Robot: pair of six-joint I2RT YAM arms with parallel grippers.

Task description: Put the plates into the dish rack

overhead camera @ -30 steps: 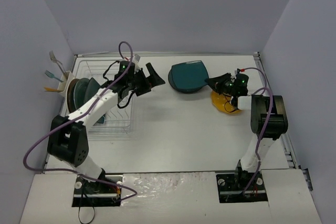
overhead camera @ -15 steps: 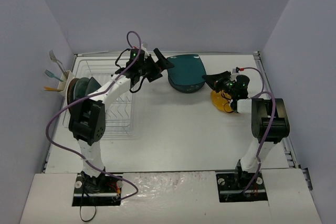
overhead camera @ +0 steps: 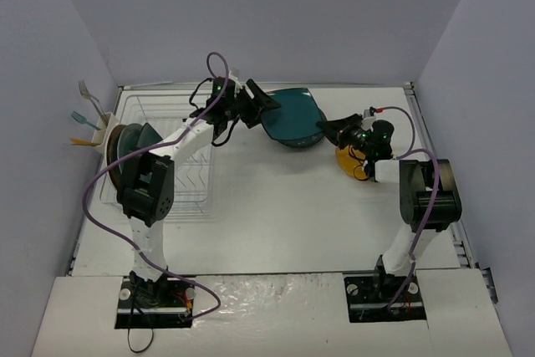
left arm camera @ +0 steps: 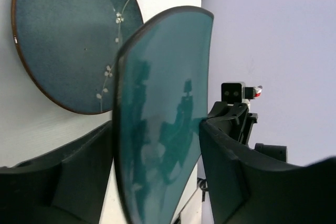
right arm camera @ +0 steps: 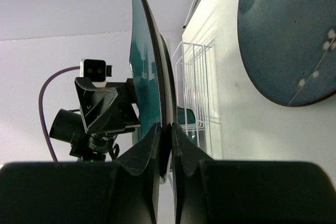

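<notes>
Right hand (right arm camera: 166, 128) pinches teal plate (overhead camera: 292, 116), left hand (left arm camera: 156, 124) straddling.

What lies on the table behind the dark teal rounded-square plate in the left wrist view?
A round blue-grey plate with brown rim and white sprig, flat on the white table. The dark teal plate covers its lower right edge.

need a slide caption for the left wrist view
Left gripper straddling a dark teal plate that the right gripper pinches by its far rim, a blue-grey blossom-sprig plate lying beyond.
</notes>
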